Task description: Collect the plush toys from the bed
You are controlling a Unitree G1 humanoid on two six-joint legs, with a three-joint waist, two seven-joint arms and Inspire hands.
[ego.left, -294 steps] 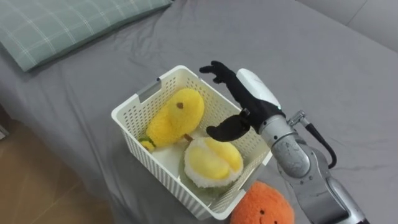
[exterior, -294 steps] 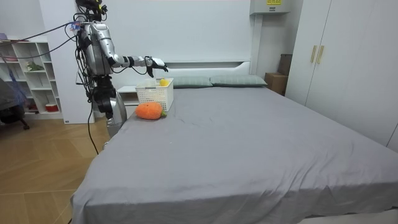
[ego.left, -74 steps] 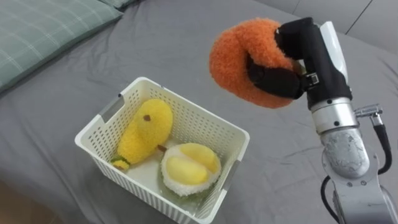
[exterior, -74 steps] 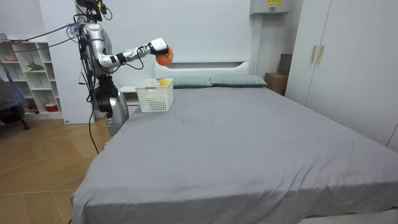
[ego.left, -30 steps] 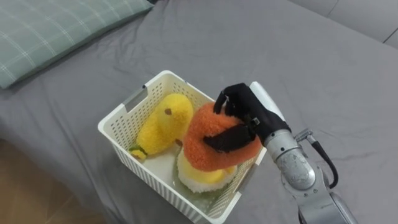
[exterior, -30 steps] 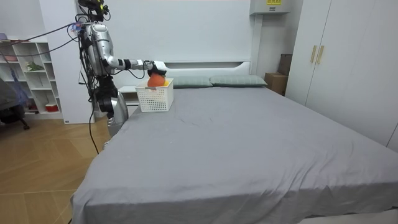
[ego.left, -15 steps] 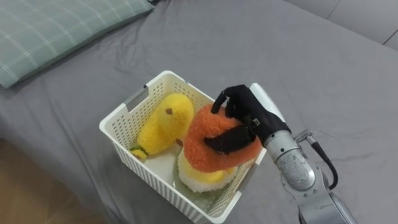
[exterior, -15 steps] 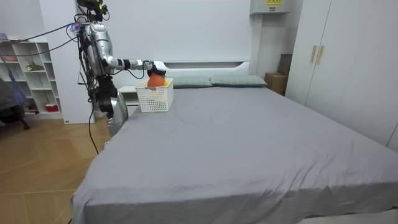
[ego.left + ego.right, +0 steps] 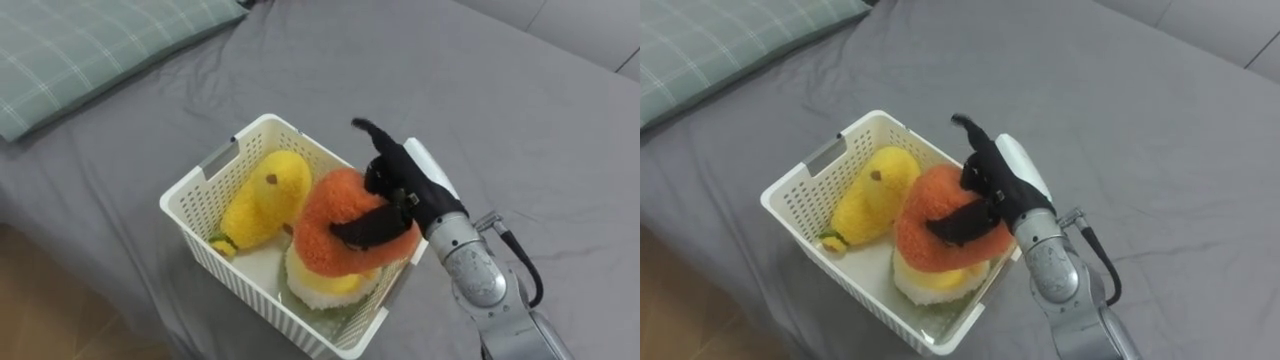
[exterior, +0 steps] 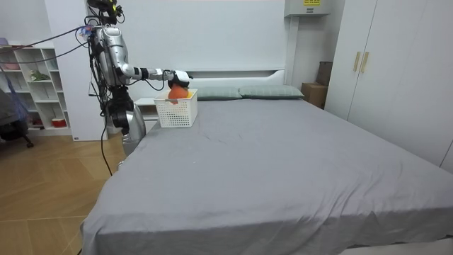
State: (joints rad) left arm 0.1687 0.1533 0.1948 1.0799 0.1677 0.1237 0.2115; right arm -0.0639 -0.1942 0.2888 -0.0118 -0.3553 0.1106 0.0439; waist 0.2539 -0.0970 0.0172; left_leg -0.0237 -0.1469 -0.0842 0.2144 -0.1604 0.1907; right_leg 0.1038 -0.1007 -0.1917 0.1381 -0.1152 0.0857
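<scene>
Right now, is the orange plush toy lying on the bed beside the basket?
No, the orange plush toy sits inside the white basket, with the right robot hand touching it.

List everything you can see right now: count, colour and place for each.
Basket: one, white, on the bed near its edge.
Orange plush toy: one, orange, in the basket on top of the white-and-yellow plush.
White-and-yellow plush: one, in the basket, under the orange one.
Yellow plush fruit: one, yellow, in the basket's left side.
Pillows: two, pale green check, at the bed's head.
Bed sheet: one, grey.
Wardrobe: one, white, room view's right.
Shelf unit: one, white, behind the robot.
Right hand: black, one finger straight, the others bent, thumb across the orange plush toy.
</scene>
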